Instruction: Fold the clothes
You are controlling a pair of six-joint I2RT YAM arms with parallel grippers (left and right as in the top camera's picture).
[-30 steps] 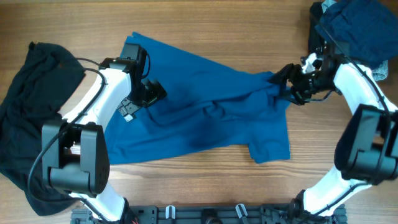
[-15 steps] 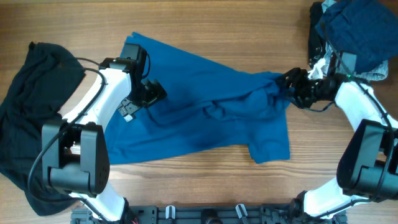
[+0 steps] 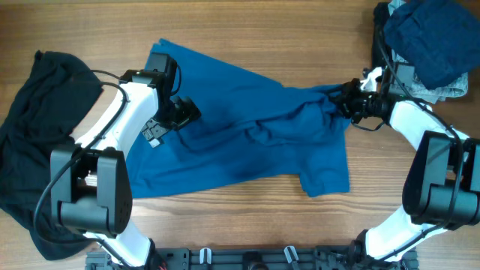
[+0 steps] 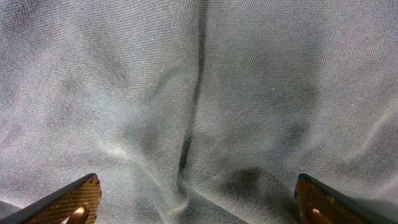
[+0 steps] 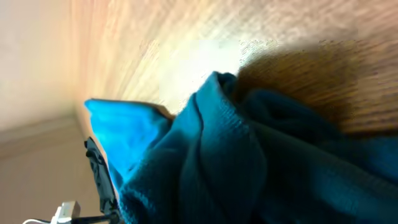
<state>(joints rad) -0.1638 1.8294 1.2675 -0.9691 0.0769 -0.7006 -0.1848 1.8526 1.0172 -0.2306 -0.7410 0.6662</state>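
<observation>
A large teal-blue shirt (image 3: 247, 135) lies spread and wrinkled across the middle of the table. My left gripper (image 3: 182, 111) hovers low over its left part, open wide; both gold fingertips (image 4: 78, 200) frame a soft crease of the cloth (image 4: 186, 143) with nothing between them. My right gripper (image 3: 351, 105) is at the shirt's bunched right edge. In the right wrist view that gathered cloth (image 5: 236, 168) fills the lower half of the frame and hides the fingers. A black garment (image 3: 34, 135) lies heaped at the table's left end.
A navy and pale-denim heap (image 3: 424, 41) sits at the back right corner, just behind my right arm. Bare wooden table (image 3: 300, 45) shows behind the shirt and at the front right (image 3: 390, 187).
My right gripper has closed on the bunched right edge of the shirt and its wrist has turned a little. The left arm has not moved.
</observation>
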